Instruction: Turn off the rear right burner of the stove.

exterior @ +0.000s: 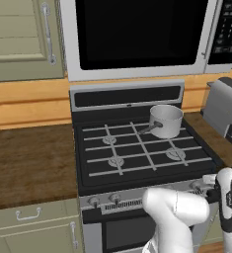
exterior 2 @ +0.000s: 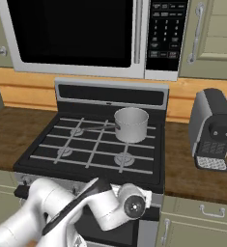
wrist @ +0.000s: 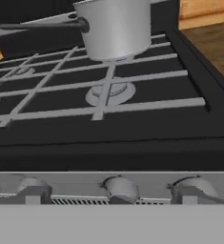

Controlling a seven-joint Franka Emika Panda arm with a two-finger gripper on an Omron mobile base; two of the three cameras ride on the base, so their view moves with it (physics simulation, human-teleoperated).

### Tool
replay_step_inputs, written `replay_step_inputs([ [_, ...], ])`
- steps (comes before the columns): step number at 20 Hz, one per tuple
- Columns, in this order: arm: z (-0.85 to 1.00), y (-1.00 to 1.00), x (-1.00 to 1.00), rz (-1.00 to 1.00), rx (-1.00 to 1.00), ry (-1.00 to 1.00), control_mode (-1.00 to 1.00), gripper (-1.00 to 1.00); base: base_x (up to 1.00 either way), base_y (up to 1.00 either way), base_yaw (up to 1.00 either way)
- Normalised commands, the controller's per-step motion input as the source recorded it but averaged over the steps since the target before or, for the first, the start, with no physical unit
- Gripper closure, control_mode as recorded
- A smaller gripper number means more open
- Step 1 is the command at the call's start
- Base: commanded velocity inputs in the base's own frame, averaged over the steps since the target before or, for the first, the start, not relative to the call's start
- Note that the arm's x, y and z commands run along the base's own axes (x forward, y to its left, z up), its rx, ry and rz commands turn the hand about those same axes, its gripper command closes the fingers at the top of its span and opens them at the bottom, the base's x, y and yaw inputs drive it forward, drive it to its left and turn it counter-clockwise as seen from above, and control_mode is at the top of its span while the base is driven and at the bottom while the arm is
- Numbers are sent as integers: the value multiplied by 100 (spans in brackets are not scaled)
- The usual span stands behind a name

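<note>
Below the microwave (exterior: 137, 37), black stove (exterior: 142, 148), grey grates, silver knobs, tool's opening cannot be told.

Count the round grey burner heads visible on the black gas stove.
3 show bare on the stove: rear left, front left, front right. The steel saucepan likely hides a rear-right fourth.

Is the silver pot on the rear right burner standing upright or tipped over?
Upright. The pot stands flat on the grate of the stove, its open rim facing up and its handle pointing sideways. Whether anything is inside cannot be told.
</note>
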Motion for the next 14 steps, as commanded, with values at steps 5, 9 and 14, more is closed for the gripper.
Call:
replay_step_inputs([
  [5,-65,-1,-5,19,-29,-35,-100,-100,0,0,0],
  [9,-45,-23,-29,21,-21,-36,-100,-100,0,0,0],
  [14,-24,-47,-42,24,-7,-35,-100,-100,0,0,0],
])
